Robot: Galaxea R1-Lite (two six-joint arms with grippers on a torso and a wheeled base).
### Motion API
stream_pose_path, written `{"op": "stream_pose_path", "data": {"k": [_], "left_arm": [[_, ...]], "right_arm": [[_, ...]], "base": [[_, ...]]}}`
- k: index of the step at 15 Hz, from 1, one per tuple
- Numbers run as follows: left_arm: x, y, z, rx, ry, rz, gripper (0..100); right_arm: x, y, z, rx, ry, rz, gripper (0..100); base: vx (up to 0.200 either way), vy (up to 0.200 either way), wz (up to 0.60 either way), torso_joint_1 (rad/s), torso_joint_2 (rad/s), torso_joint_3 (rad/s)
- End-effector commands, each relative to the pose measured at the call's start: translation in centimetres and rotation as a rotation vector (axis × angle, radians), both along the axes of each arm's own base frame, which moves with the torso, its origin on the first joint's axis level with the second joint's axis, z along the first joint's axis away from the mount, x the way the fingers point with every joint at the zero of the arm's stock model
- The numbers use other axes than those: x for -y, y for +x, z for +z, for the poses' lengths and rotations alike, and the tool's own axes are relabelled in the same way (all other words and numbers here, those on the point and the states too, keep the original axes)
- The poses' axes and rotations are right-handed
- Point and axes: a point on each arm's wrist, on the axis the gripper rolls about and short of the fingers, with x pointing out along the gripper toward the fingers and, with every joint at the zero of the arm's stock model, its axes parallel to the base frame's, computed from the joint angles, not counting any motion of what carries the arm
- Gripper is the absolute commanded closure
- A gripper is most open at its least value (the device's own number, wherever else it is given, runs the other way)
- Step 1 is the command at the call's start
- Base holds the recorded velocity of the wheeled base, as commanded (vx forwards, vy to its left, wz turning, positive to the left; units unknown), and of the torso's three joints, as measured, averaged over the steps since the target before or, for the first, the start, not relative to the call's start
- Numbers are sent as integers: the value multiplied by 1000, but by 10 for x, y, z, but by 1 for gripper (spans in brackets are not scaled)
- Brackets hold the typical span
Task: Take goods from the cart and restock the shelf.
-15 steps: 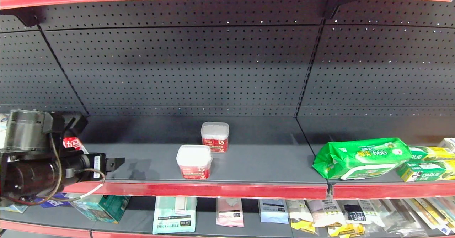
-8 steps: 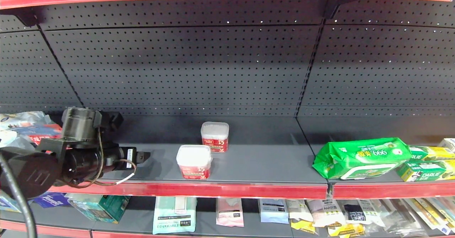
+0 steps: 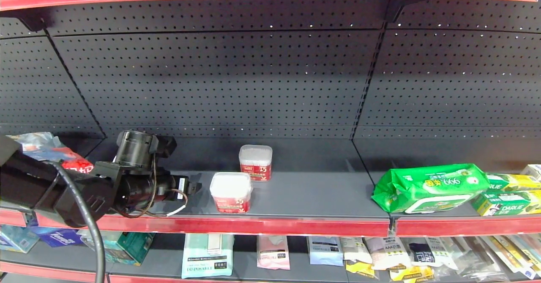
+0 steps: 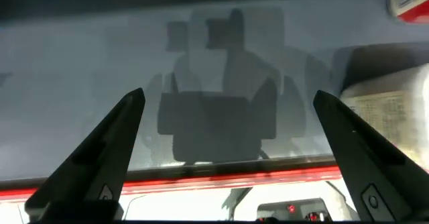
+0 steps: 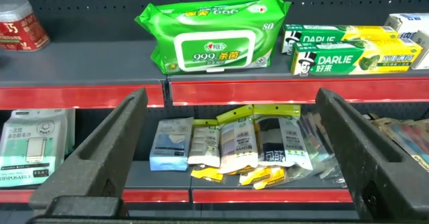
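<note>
Red-labelled tub (image 3: 230, 192) stands upright near the shelf (image 3: 317, 190) front edge, just to the right of the left pincer (image 3: 195, 187), which points toward it, spread wide and empty.

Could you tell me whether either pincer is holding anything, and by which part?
Nothing is held: the left pincer stands open and empty beside the front tub, and the right pincer is open and empty too.
</note>
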Motion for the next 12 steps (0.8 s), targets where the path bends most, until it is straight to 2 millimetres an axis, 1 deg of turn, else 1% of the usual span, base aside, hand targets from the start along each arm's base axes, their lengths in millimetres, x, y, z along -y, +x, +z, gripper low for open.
{"op": "stream_pose_path", "data": {"k": [1,5,8,12], "left_arm": [[5,2,-7,-20,6,-13,0],[19,4,-4,-3,1,-53,0],[21,10,-3,7,-1,-57,0],[29,10,-7,0,4,-81,0]], "right_arm": [[0,0,0,-1,0,0,0],[0,0,0,-1,0,0,0],[0,0,0,-1,0,0,0],[0,0,0,-1,0,0,0]], "base": [[0,0,0,0,0,0],[0,0,0,0,0,0],[0,0,0,0,0,0],[0,0,0,0,0,0]]}}
